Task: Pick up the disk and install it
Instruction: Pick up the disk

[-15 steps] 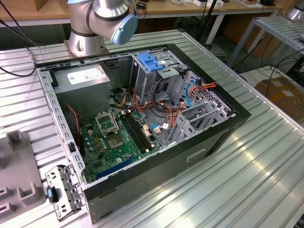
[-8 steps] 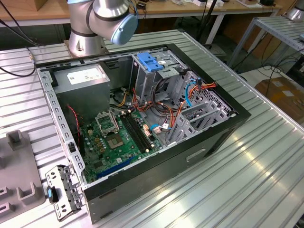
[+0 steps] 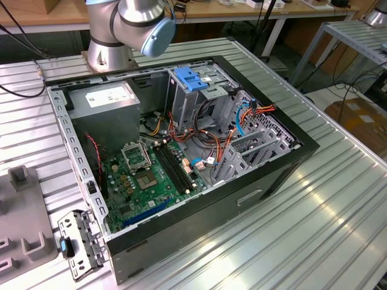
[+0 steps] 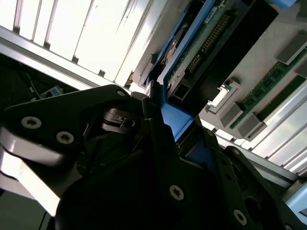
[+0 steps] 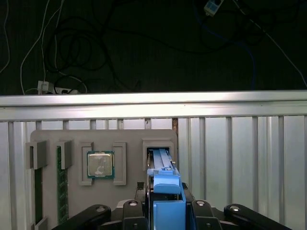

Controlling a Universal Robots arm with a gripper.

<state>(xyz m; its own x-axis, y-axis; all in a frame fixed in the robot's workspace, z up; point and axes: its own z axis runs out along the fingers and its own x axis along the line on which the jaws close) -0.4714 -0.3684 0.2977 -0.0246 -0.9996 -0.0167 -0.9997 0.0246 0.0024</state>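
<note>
While the table (image 5: 240,158) is carrying the grey tray (image 5: 129,136), the disk (image 5: 163,165) is standing on edge in the tray's end slot beside the CPU (image 5: 100,165). The pincer (image 5: 168,205) is pinching its blue rail, so drawing it straight out, untilted, is looking safest against jamming.

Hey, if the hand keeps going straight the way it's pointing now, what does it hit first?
The disk: in the first wrist view its blue rail lies directly ahead of the hand, standing in a slot of the grey tray. Depth is unclear, so they may already touch.
</note>
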